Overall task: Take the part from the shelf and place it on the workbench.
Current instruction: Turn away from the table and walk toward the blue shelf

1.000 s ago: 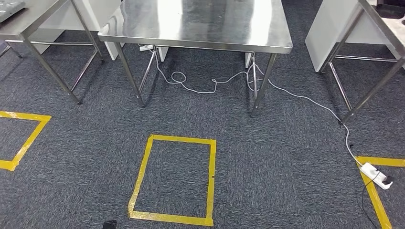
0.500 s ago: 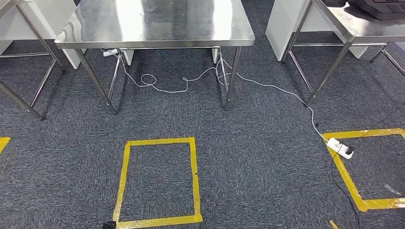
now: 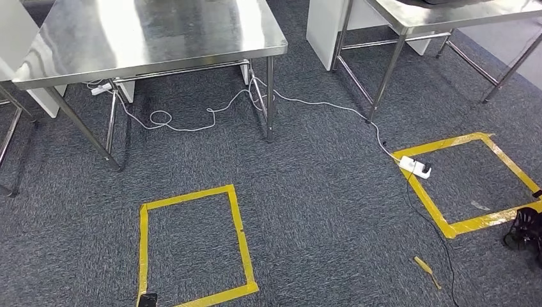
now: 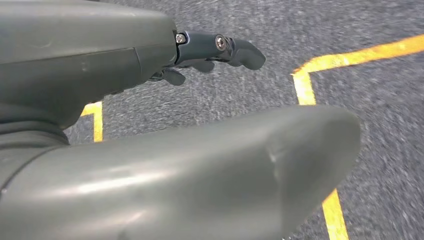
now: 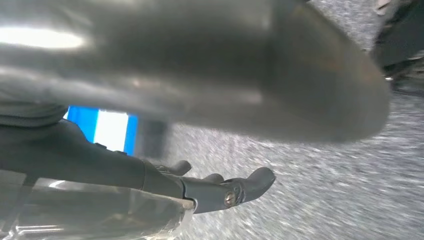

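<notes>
In the head view I look down at dark carpet with a steel table (image 3: pixel 153 38) at the upper left and a second steel table (image 3: pixel 441 13) at the upper right. My left hand (image 4: pixel 150 125) hangs over the carpet, its thumb and dark fingers (image 4: pixel 220 50) spread with nothing between them. In the right wrist view, my right hand (image 5: pixel 200 90) also hangs over the carpet, blurred. Its fingers (image 5: pixel 225 192) are held apart from the thumb and hold nothing.
A yellow tape rectangle (image 3: pixel 185 196) marks the floor before the left table, and another (image 3: pixel 441 144) lies to the right. A white cable (image 3: pixel 211 118) runs under the table to a power strip (image 3: pixel 415 167). A dark object (image 3: pixel 527 233) lies at the right edge.
The camera has swung to the right: the tables and the near tape rectangle have slid left in the picture. The right tape rectangle and the dark object have come into view.
</notes>
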Robot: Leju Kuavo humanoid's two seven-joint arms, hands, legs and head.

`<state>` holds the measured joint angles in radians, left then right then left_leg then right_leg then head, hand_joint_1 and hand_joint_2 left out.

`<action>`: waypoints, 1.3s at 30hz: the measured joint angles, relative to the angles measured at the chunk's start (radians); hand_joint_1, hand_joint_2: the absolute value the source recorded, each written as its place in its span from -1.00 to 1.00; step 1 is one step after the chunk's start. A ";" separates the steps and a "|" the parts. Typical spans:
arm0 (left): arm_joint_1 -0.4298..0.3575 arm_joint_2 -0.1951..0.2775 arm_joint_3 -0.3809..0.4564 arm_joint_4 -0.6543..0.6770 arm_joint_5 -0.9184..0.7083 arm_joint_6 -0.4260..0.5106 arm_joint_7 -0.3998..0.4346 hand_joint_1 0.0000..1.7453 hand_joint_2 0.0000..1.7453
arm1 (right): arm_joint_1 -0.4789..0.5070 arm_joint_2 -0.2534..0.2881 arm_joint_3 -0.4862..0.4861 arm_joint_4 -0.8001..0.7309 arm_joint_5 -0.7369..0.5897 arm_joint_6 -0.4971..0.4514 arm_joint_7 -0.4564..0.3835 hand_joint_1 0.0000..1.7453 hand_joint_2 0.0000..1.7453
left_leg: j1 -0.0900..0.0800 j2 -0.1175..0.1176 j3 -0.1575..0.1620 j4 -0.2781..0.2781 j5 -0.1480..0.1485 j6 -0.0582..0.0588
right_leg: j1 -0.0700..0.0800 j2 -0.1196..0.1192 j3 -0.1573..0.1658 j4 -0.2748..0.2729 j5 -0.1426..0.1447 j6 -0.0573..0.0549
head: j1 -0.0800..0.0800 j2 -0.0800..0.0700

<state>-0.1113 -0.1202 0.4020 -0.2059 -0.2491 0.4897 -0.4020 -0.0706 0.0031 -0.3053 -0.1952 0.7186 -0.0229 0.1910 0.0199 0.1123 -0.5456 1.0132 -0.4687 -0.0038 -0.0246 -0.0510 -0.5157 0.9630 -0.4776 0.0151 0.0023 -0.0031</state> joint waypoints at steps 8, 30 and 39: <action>0.005 0.003 -0.002 0.000 -0.001 0.000 0.004 -1.00 -1.00 | 0.006 0.006 -0.001 0.001 0.003 0.004 0.005 -1.00 -1.00 | 0.012 -0.119 -0.084 0.243 -0.129 -0.009 | -0.004 0.098 -0.011 0.007 0.024 -0.028 | -0.002 0.000; 0.002 -0.001 -0.004 -0.003 -0.003 -0.007 0.005 -1.00 -1.00 | -0.001 0.000 -0.008 0.001 -0.002 0.015 0.010 -1.00 -1.00 | -0.015 0.013 -0.003 0.015 -0.007 0.028 | 0.026 -0.019 -0.018 0.014 -0.003 -0.006 | 0.009 0.000; 0.008 0.002 -0.004 -0.003 -0.004 -0.018 0.009 -1.00 -1.00 | 0.008 0.008 -0.016 0.001 -0.007 0.025 0.018 -1.00 -1.00 | 0.006 -0.119 -0.093 0.238 -0.108 -0.004 | 0.002 0.103 -0.013 0.007 0.022 -0.036 | 0.001 0.000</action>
<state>-0.1034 -0.1186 0.3975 -0.2090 -0.2528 0.4722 -0.3932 -0.0631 0.0113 -0.3218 -0.1938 0.7116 0.0019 0.2087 0.0257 -0.0067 -0.6387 1.2514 -0.5771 -0.0076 -0.0229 0.0521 -0.5288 0.9704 -0.4555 -0.0208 0.0031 -0.0031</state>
